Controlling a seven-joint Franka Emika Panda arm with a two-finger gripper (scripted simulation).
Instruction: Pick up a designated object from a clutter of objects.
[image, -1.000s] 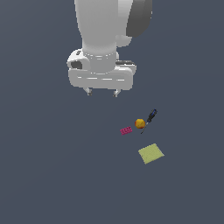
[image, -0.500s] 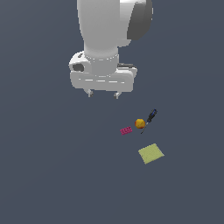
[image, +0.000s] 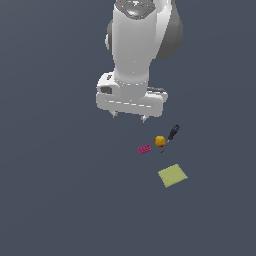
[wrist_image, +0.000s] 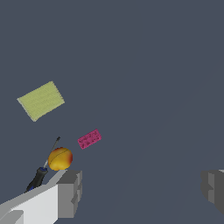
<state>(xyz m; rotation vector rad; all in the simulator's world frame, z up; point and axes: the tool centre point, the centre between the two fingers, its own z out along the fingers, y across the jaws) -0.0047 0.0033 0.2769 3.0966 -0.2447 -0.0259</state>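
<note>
The designated object, a slender screwdriver with a blue-and-black handle, lies on the grey floor with its thin shaft running under the edge of an orange ball. In the wrist view the screwdriver shows beside the ball, partly behind one finger. My gripper hangs open above the floor, up and toward the exterior view's left of the clutter, with nothing between its fingers. Its two grey pads stand wide apart in the wrist view, gripper.
A flat pink studded brick lies just to the exterior view's left of the ball, brick. A larger yellow-green square lies flat below them, square.
The arm has crept slightly down and toward the exterior view's right. The objects have not moved.
</note>
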